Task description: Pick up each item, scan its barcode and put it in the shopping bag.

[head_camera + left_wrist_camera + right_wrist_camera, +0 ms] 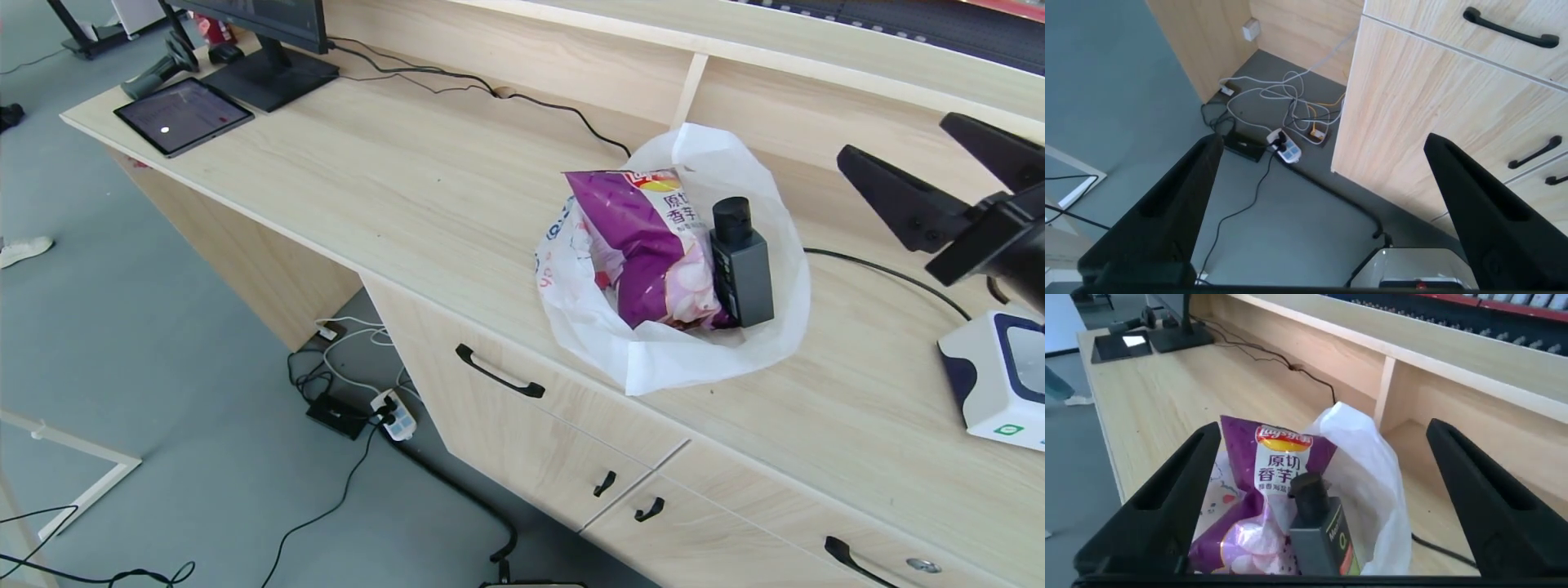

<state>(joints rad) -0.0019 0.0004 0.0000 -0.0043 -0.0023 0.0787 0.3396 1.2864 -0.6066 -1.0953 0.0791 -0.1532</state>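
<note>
Woodgrain counter (392,180) bears crinkled plastic shopping bag (702,355).

A: so where's everything sitting on the counter (392,188)?
B: shopping bag (678,367) about mid-counter, near the front edge; chip packet (645,253) and bottle (744,278) inside it, bottle tight against the packet's right; scanner (1000,384) well off to the right; tablet (184,114) far left, monitor stand (269,75) just behind it
A: and the floor?
B: power strip (396,415) down there, left of the drawers (506,425)
</note>
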